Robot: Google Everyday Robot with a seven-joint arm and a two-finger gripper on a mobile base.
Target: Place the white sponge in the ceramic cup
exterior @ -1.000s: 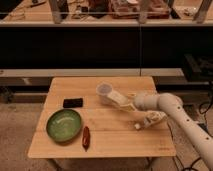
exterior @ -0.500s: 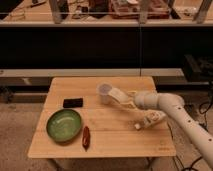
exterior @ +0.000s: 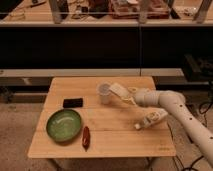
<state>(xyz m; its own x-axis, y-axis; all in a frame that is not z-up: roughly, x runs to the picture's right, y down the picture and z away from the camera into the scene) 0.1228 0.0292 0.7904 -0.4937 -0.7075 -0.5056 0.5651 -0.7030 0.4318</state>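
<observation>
Step in hand: my empty gripper was rising beside the cup (exterior: 104, 93).
Gripper: my gripper (exterior: 125, 96) sat just right of the cup, at about rim height, with the arm (exterior: 172, 104) reaching in from the right.
Jaws: shut, with nothing to be seen in them; the pale plate toward the cup was my own finger.
Sponge: none in sight.
Cup: upright on the table (exterior: 115, 135), back of centre; every place here is given from it.
Doing it well: I needed to keep my fingers clear of the rim. A sideways nudge could tip the cup.
Count, sponges: none.
Count, cups: one.
Count, bowls: one, green bowl (exterior: 64, 125), front-left of the cup.
Count, dark blocks: one (exterior: 73, 102), left of the cup.
Count, red things: one (exterior: 86, 136), in front of the cup.
Count, white bottles: one (exterior: 149, 119), front-right of the cup.
</observation>
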